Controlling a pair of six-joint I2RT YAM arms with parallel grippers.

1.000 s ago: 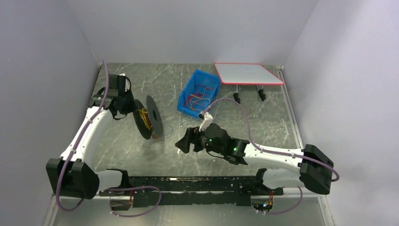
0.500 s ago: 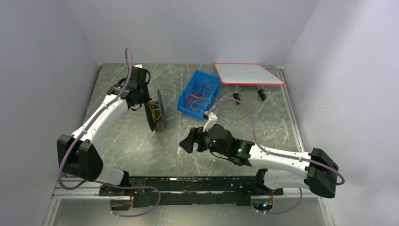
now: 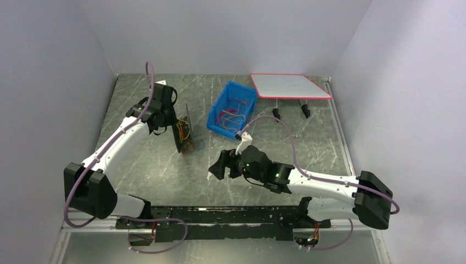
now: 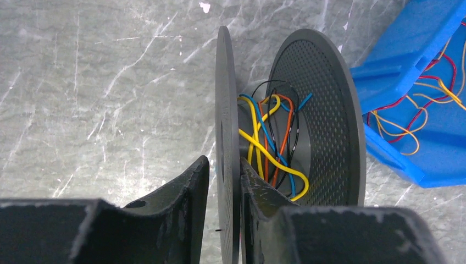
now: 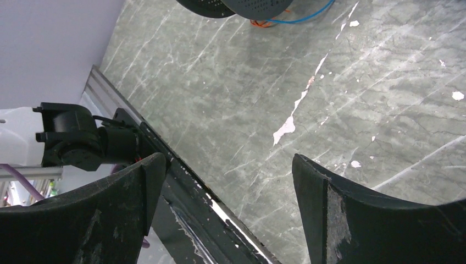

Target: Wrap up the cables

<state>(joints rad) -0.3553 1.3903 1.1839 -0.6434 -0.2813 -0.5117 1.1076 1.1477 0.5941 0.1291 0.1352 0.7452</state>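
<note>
Grey stone-patterned table [image 3: 165, 170]: beside a blue plastic bin [image 4: 395, 55] stands a dark grey plastic spool [image 4: 324, 110], its near flange straddled by the slightly parted left gripper [image 4: 222, 165]; the right gripper [image 5: 228, 165] gapes empty; thin yellow, orange and blue cables [image 4: 258, 137] loop the spool's hub

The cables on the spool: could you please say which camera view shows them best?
The left wrist view: yellow, orange, blue and black cables lie close up between the spool's flanges. The top external view shows a tiny tangle; the right wrist view only stray ends.
</note>
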